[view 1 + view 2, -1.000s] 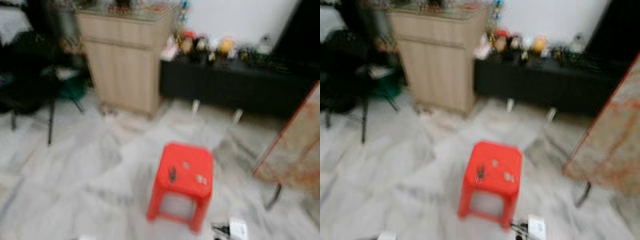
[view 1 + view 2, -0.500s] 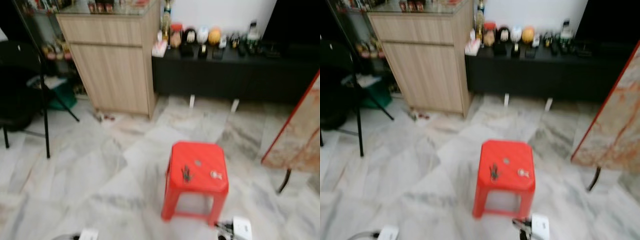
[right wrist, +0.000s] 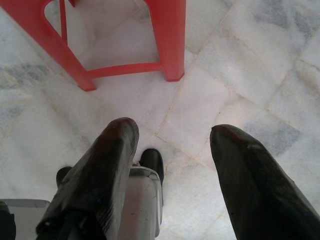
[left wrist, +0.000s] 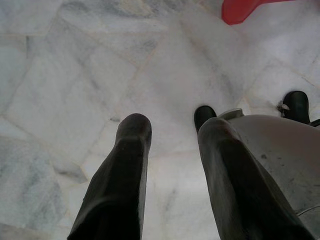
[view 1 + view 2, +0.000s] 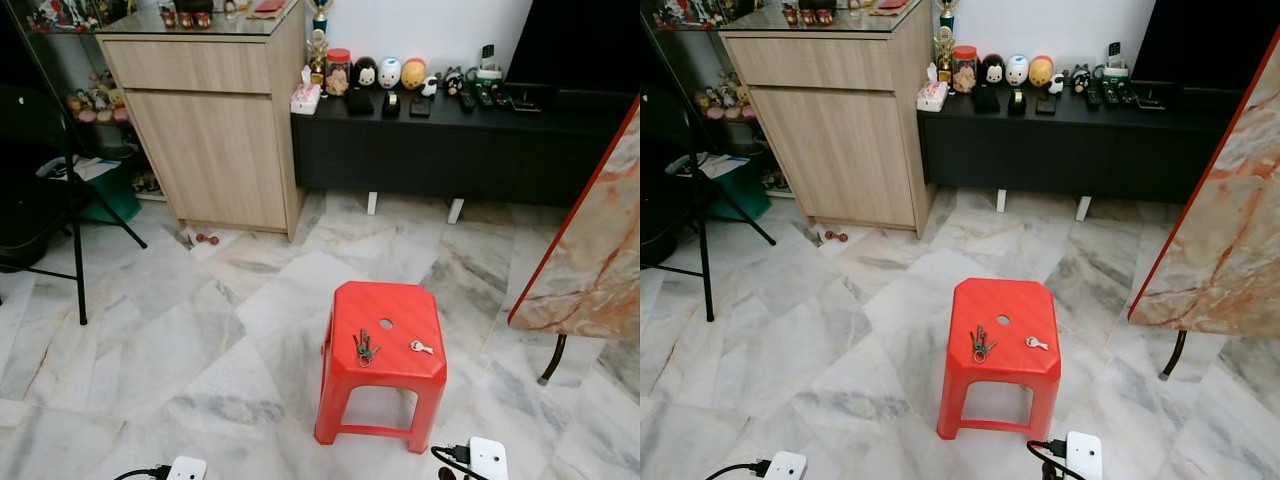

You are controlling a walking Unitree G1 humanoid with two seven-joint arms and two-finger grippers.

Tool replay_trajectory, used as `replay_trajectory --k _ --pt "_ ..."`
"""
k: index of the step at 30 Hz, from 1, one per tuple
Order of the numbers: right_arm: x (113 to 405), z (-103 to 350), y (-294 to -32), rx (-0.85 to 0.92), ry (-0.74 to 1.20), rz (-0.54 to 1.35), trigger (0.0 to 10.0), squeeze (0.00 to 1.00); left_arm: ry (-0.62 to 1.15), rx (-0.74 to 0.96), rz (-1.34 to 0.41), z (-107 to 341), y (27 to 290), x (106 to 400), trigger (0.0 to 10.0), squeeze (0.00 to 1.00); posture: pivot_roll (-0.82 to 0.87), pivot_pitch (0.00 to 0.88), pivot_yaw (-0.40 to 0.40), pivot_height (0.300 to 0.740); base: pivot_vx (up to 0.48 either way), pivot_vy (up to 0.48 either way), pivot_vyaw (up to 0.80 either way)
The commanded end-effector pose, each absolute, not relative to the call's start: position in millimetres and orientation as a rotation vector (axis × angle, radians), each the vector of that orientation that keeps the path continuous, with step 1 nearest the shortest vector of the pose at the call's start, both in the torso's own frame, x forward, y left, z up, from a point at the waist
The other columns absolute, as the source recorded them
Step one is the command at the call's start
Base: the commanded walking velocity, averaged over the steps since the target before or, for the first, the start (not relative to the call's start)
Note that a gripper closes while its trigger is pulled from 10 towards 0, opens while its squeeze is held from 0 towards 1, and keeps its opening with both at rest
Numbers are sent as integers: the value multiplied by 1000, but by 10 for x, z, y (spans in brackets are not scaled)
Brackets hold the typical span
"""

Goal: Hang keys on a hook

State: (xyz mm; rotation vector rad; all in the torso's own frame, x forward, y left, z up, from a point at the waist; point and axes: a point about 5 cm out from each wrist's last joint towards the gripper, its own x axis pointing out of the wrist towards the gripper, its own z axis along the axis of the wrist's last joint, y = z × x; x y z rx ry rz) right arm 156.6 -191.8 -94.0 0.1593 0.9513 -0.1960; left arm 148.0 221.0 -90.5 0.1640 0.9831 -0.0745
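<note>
About as far from stool [image 5: 385,345] as a sec ago, view steadier, sharper. Keys [image 5: 364,346] flat on stool top, a small white hook just beside, apart. Left gripper [image 4: 167,150] and right gripper [image 3: 170,150] spread, nothing held, hanging low over floor [image 5: 170,330]. Hook spotted. Risk: flat keys skidding off the slick top w/ a clumsy pinch

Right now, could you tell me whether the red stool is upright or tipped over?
Upright. The red stool stands on its legs on the marble floor, with the bunch of keys lying on its level seat.
</note>
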Motion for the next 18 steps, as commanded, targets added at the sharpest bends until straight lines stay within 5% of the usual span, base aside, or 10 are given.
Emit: replay_trajectory --k 1,18 --pt "1560 -941 -1919 173 945 -206 10000 0 1005 171 -86 -927 2201 1433 10000 0 36 0 2 740 0 0 0" --pt "1560 -941 -1920 171 947 -206 10000 0 986 166 -92 -913 2171 1482 10000 0 36 0 1 740 0 0 0"
